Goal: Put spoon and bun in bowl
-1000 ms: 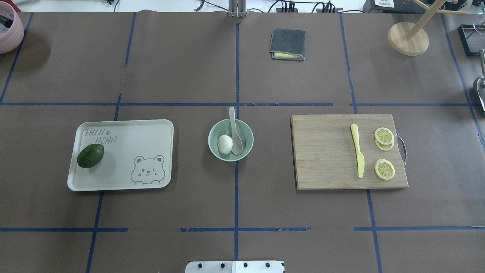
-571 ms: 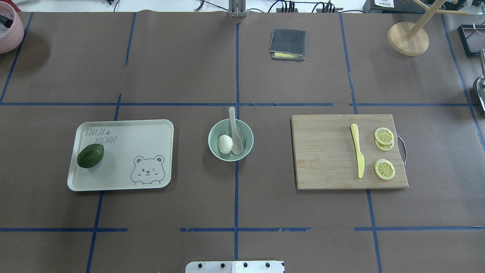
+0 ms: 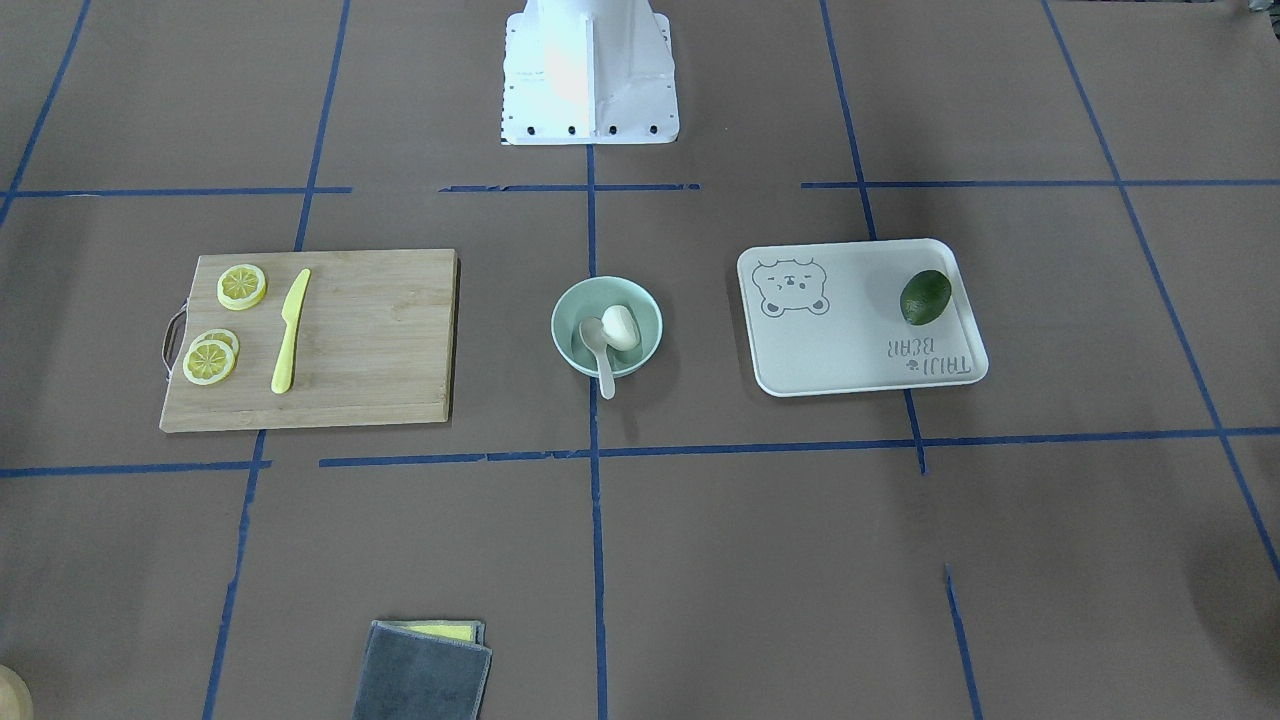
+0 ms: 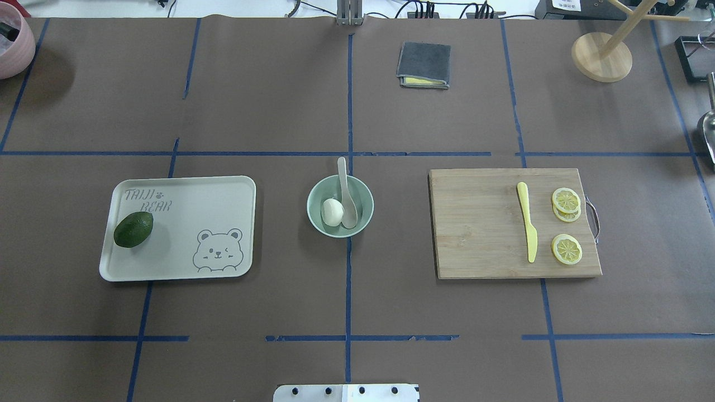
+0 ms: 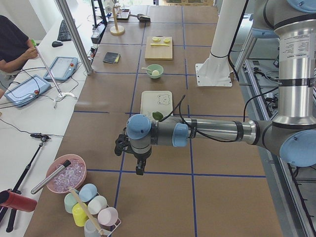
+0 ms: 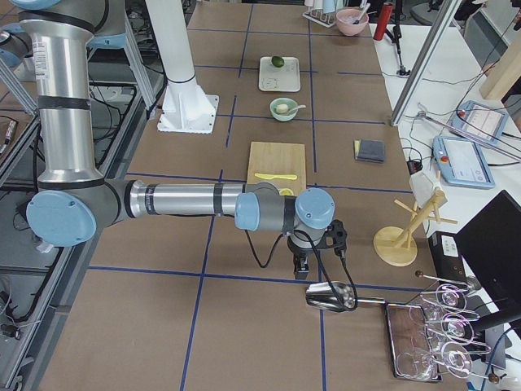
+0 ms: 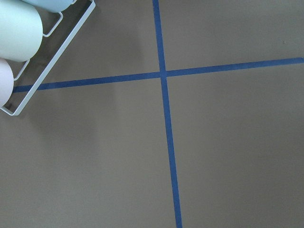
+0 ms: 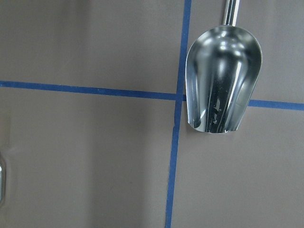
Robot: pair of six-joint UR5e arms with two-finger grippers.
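The mint-green bowl (image 4: 365, 201) stands at the table's middle, also in the front-facing view (image 3: 569, 314). The white bun (image 4: 332, 212) lies inside it, beside the scoop of the pale spoon (image 4: 344, 190). The spoon's handle leans over the bowl's far rim (image 3: 605, 372). My left gripper (image 5: 140, 167) hangs over bare table far off at the left end, near a cup rack. My right gripper (image 6: 301, 267) hangs far off at the right end, above a metal scoop (image 8: 222, 80). Both show only in the side views, so I cannot tell if they are open or shut.
A white bear tray (image 4: 223, 192) with an avocado (image 4: 133, 229) lies left of the bowl. A wooden board (image 4: 480, 229) with a yellow knife (image 4: 527, 229) and lemon slices (image 4: 566, 248) lies right. A grey cloth (image 4: 424, 64), a wooden stand (image 4: 601, 56) and a pink bowl (image 4: 14, 42) sit at the far edge.
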